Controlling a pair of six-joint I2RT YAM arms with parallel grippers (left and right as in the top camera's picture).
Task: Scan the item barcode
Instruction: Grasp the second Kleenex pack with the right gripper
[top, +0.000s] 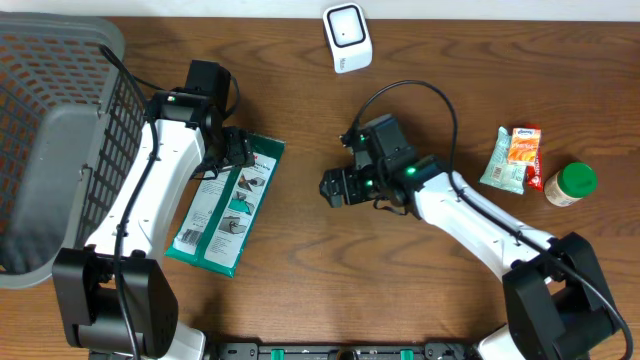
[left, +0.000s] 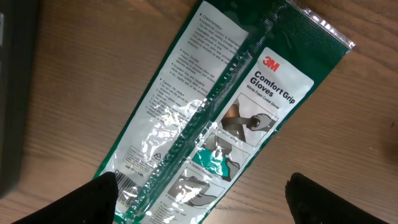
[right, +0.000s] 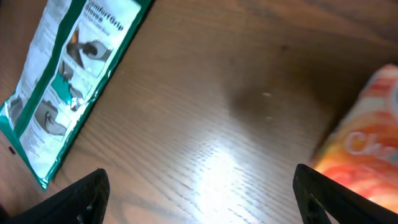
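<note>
Reads "3M Comfort Grip Gloves" on the white panel of the green glove pack (left: 217, 118), above drawings of a gloved hand. Carries columns of small print on the other half, too fine to read. Lies flat on the wooden table (top: 300, 290) at 9 o'clock from the table's middle, with its long axis running from 1 to 7 o'clock and its glossy film catching glare.

Over the pack's 12 o'clock end, the left gripper (top: 235, 150), fingers spread wide with nothing clamped. Not touching the film.

At the table's middle, well apart from the pack, the right gripper (top: 335, 187), fingers (right: 87, 193) likewise wide and empty above bare wood. At 3 o'clock in the right wrist view, a blurred orange wrapper (right: 367, 143) with lettering starting "Ch"; the rest unreadable.

At 12 o'clock, a small white scanner (top: 346, 37). At 3 o'clock, a teal pouch (top: 503, 162) touching an orange-red packet (top: 528, 152), and just beside them a jar (top: 571, 184) with a green lid. At 9 to 10 o'clock, past the left arm, a grey mesh basket (top: 115, 120).
</note>
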